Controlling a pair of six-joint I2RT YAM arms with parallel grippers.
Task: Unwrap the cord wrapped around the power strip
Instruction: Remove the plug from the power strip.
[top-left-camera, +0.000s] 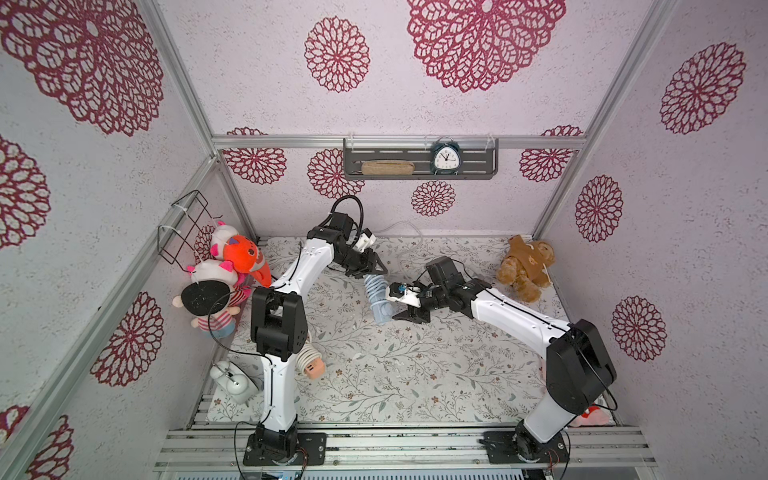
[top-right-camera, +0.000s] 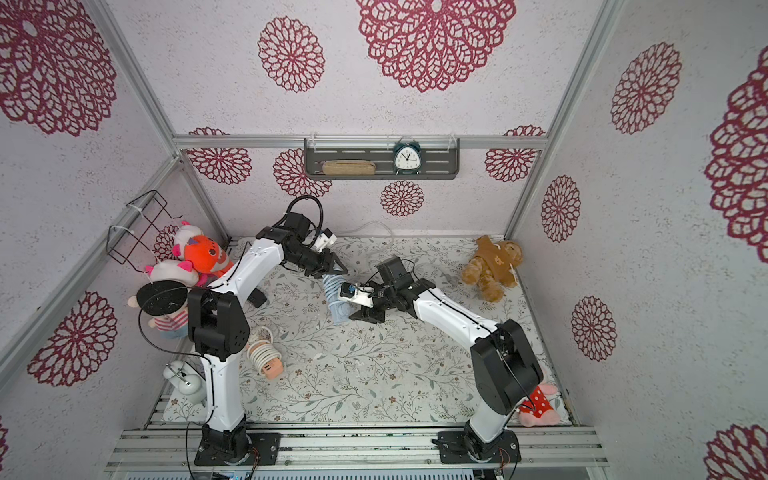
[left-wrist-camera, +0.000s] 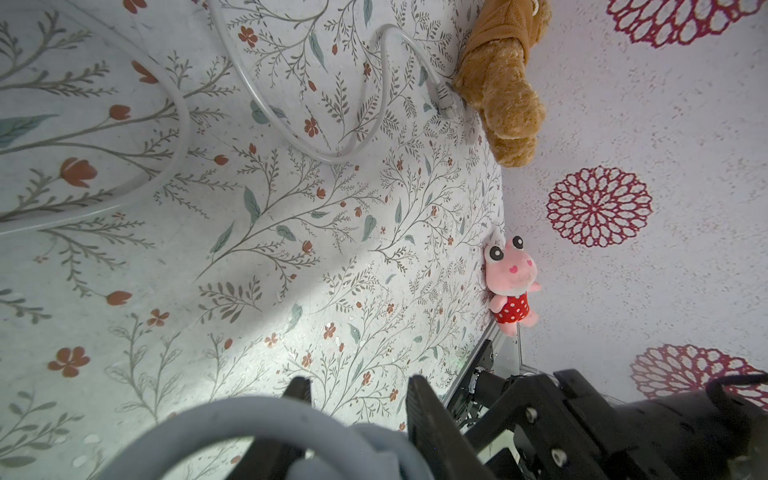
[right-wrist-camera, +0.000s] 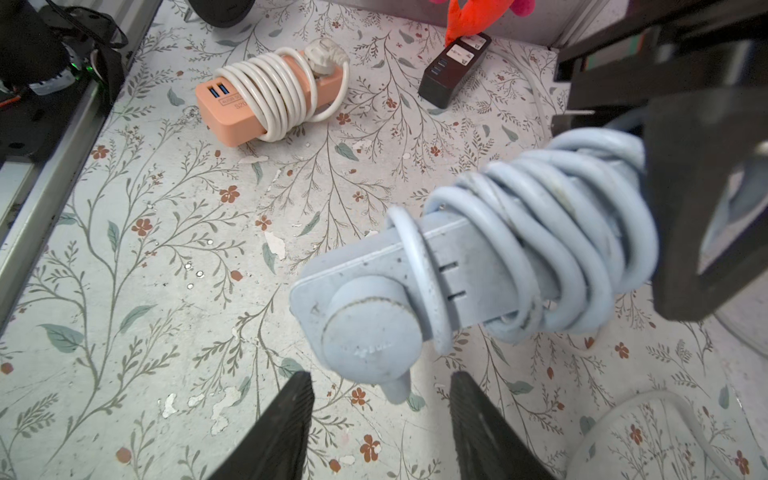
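A floral table mat (top-left-camera: 415, 374) fills the floor of a walled booth, bounded by aluminium rails (top-left-camera: 395, 436) at the front and papered walls on the other three sides. Two white and black arms reach in from the front rail: the left arm (top-left-camera: 307, 266) bends toward the back centre, and the right arm (top-left-camera: 511, 313) stretches in to meet it. Plush toys sit only along the edges: a pile of them (top-left-camera: 232, 266) at the left wall, a brown teddy bear (top-left-camera: 525, 266) at the back right corner, and a pink frog plush (left-wrist-camera: 511, 282) against the right wall. A broad stretch of bare mat lies between the arms and the front rail. The pale blue power strip (right-wrist-camera: 415, 257) hangs tilted at back centre, its matching cord (right-wrist-camera: 561, 232) coiled round it in several loops. The left gripper (top-left-camera: 374, 270) is clamped on its upper end. The right gripper (right-wrist-camera: 380, 386) stands with jaws apart just short of the round plug (right-wrist-camera: 370, 332) at the lower end, gripping nothing. A peach power strip (right-wrist-camera: 232, 112) wound in white cord and a black power strip (right-wrist-camera: 453, 70) lie near the left edge. A loose white cord (left-wrist-camera: 291, 124) snakes toward the bear.
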